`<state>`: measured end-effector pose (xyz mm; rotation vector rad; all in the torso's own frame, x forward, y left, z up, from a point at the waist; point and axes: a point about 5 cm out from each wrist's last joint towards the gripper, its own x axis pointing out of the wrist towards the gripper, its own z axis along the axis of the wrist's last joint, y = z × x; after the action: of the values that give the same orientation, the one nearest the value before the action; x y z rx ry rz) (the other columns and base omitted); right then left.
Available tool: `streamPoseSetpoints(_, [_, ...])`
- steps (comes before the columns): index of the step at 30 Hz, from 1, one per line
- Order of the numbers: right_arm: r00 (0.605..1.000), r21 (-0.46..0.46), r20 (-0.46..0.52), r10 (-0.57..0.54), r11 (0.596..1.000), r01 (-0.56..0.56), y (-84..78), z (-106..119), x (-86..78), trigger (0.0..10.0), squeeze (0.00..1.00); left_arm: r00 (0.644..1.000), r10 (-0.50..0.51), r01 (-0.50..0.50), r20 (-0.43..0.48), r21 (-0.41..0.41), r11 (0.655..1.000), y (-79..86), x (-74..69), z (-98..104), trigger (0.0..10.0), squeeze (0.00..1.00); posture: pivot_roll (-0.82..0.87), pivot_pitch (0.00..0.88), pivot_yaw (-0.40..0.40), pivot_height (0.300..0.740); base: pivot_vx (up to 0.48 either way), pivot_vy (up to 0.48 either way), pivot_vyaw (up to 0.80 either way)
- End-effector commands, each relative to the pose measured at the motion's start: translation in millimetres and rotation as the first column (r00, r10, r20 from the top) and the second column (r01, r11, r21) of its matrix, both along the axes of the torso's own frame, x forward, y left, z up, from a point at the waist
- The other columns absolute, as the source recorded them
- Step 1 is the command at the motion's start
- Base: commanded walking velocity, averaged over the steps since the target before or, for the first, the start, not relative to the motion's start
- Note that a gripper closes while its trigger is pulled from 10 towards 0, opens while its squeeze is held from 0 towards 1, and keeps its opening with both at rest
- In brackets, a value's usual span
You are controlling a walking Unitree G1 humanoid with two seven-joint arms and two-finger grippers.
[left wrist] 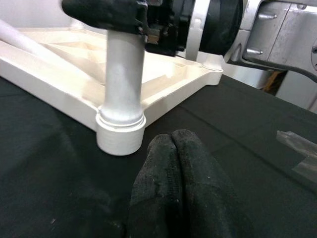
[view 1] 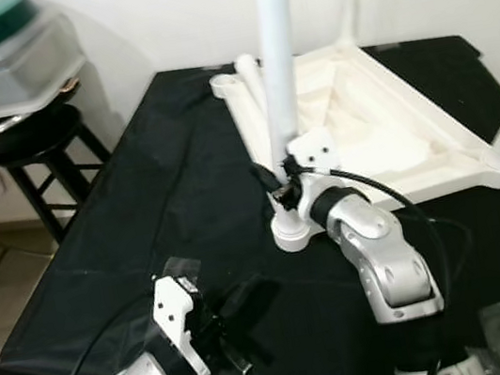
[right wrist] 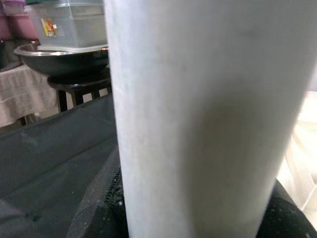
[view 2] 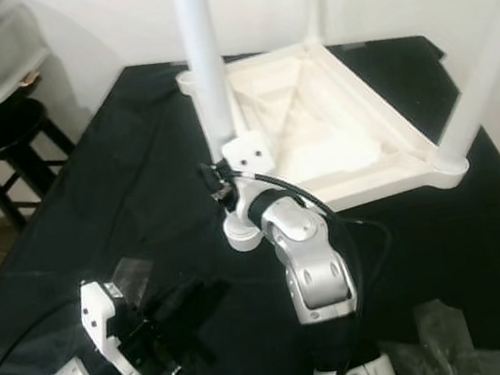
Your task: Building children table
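Tabletop: we are seeing it lying upside down on the black cloth, with legs standing up at its corners.
Leg: it is standing upright in the near corner socket.
Right gripper: it is clamping the leg low, just above the socket.
Left gripper: its fingers are pressing together and holding nothing, near the cloth, apart from the socket.
Left wrist view: it is giving us the socket close up.
Right wrist view: the leg is covering most of it; behind, a stool is carrying a bowl and box.

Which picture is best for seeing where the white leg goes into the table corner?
The left wrist view: the round white plastic socket sits unblocked, the tall white table leg standing in it. Both eye views show it small beside the right gripper. The right wrist view shows the leg close up.
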<state>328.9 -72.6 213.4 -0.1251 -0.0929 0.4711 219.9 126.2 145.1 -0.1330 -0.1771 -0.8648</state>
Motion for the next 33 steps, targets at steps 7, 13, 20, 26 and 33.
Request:
streamPoseSetpoints(7, [0.946,0.073,-0.214,0.244,0.97,-0.233,22.7,-23.1,-5.0,10.0,1.0,1.0,0.007,-0.007,-0.02,0.003,1.0,0.5,0.2,-2.6,10.0,0.0,0.03,0.206,0.049,0.74,0.0,0.0,0.0])
streamPoseSetpoints(13, [0.888,-0.009,-0.142,0.438,0.896,-0.444,19.8,-0.3,-13.5,10.0,1.0,1.0,0.0,0.0,-0.024,0.002,1.0,-0.8,-0.1,-2.5,10.0,0.0,0.03,0.207,0.052,0.74,0.0,0.0,0.0])
streamPoseSetpoints(20, [0.696,-0.268,-0.162,0.7,0.648,-0.714,-18.7,11.8,-9.2,10.0,0.0,1.0,-0.005,0.005,-0.026,0.003,1.0,-1.5,0.0,-3.4,10.0,0.0,0.06,0.199,0.058,0.74,0.0,0.0,0.0])
streamPoseSetpoints(26, [0.661,-0.262,-0.184,0.727,0.612,-0.746,-34.9,21.4,5.8,10.0,0.0,1.0,0.001,0.0,-0.024,0.01,1.0,-1.0,-0.7,-4.0,10.0,0.0,0.07,0.195,0.057,0.74,0.0,0.0,0.0])
streamPoseSetpoints(33, [0.562,-0.213,-0.242,0.791,0.521,-0.826,-47.9,30.4,17.3,10.0,0.0,1.0,0.02,-0.02,-0.021,0.032,0.999,0.7,-3.7,-5.1,10.0,0.0,0.09,0.194,0.058,0.74,0.0,0.0,0.0])
